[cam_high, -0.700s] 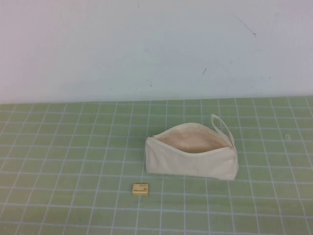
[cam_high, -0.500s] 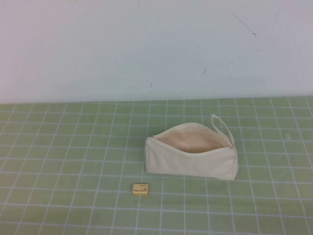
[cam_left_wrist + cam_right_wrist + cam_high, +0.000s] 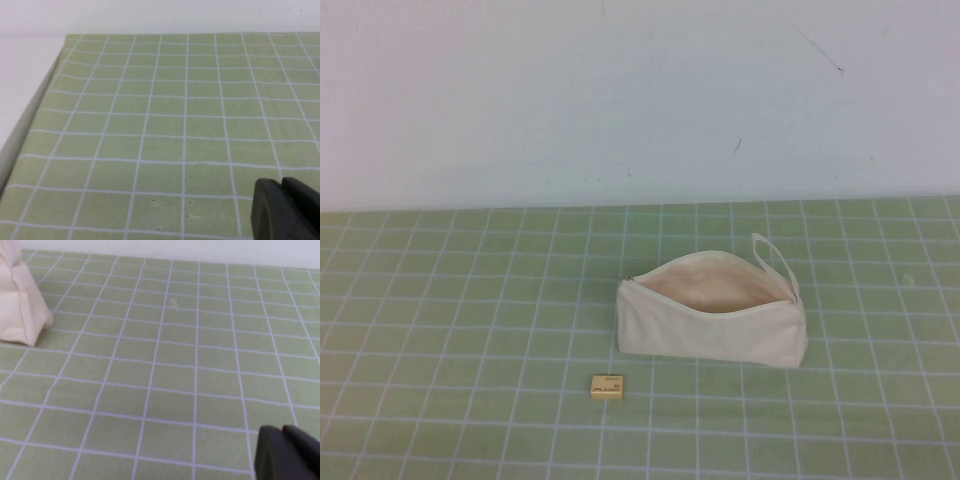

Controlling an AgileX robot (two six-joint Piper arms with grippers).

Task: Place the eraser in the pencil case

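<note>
Bench [image 3: 470, 300]: green mat, white grid lines, pale wall behind. Pencil case [image 3: 710, 320] lies on bench right of centre, zip open, mouth facing up, loop strap [image 3: 775, 255] at right end. Eraser [image 3: 607, 386] lies flat on bench, just in front of case's left end, not touching. Left gripper [image 3: 287, 210] low over bare grid. Right gripper [image 3: 290, 452] low over grid, right of case.

The only print in view is a small dark mark on the top face of the eraser [image 3: 607, 386], which lies on the surface near the left end of the pencil case [image 3: 712, 318]; it is too small to read as letters or numbers. The pencil case carries no readable label, and neither does the green gridded mat [image 3: 470, 300] or the white wall [image 3: 620, 100] behind it.
</note>
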